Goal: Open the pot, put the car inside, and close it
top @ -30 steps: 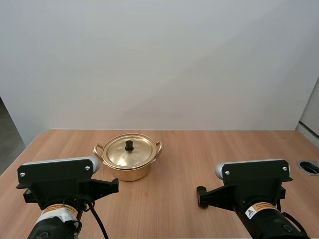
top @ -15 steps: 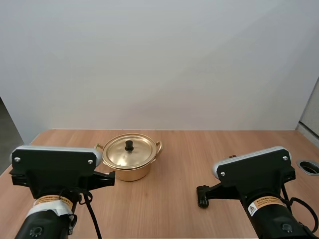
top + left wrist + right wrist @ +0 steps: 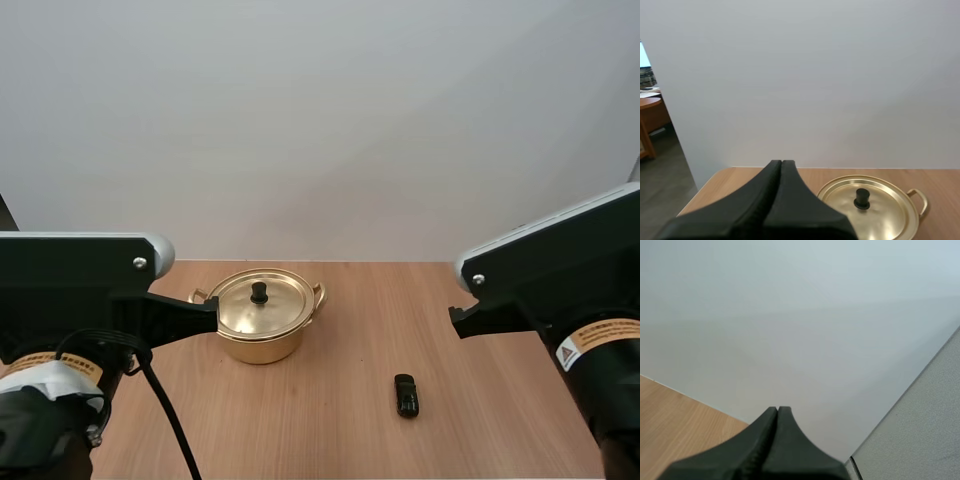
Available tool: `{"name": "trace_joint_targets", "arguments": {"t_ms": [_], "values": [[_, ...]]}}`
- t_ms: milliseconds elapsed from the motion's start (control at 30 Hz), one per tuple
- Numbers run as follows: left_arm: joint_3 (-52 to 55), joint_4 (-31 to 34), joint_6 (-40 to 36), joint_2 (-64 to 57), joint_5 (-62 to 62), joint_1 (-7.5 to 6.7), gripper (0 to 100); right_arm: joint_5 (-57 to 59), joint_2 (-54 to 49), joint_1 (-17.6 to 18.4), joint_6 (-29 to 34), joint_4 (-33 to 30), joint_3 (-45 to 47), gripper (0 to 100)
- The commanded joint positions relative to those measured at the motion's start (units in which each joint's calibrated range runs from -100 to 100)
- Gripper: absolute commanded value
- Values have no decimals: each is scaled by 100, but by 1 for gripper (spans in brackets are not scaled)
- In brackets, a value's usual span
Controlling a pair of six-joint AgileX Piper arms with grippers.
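- While the lid (image 3: 262,306) sits on the pot (image 3: 258,342), we judge opening it to be the step in hand. Our left end effector (image 3: 781,164), fingers pressed into one empty wedge, points toward it from the near left.
- We should spread those fingers, centre them over the black knob (image 3: 862,198), pinch it squarely and lift straight up so the pot does not slide.
- Our right end effector (image 3: 777,410) is likewise closed on nothing and raised.
- We see a shallow, shiny, gold-coloured pot with two loop handles, standing at the far left-centre of the worktop (image 3: 500,300).
- We see the car (image 3: 405,395) as a small dark shape lying nearer and to the right, well apart from the pot.
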Motion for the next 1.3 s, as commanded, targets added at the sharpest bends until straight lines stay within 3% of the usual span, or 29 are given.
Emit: {"name": "trace_joint_targets", "arguments": {"t_ms": [0, 67, 133, 533, 633, 800, 867, 1267], "values": [[-168, -1835, 2672, 300, 763, 2, 0, 2097, 84, 1, -1235, 2759, -371, 0], [-348, -2435, 3382, 793, 1358, 18, 0, 2622, 200, 1, -1792, 3437, -371, 0], [-584, -2633, 3684, 1507, 1655, 55, 0, 2860, 282, 1, -1935, 3664, -371, 0], [-2823, -2633, 3928, 5999, 3151, 92, 0, 3484, 309, 1, -1935, 3715, -359, 0], [-3123, -2696, 3928, 6620, 3515, 92, 16, 3484, 309, 1, -1950, 3715, -346, 0], [-3254, -2778, 3787, 7325, 3664, 92, 78, 3484, 309, 1, -1950, 3715, -346, 0], [-3254, -2778, 3778, 7533, 3664, 92, 92, 3484, 309, 1, -1950, 3715, -346, 0], [-3259, -2813, 3778, 8410, 2939, 82, 93, 3484, 309, -54, -1948, 3715, -346, 0]]}}
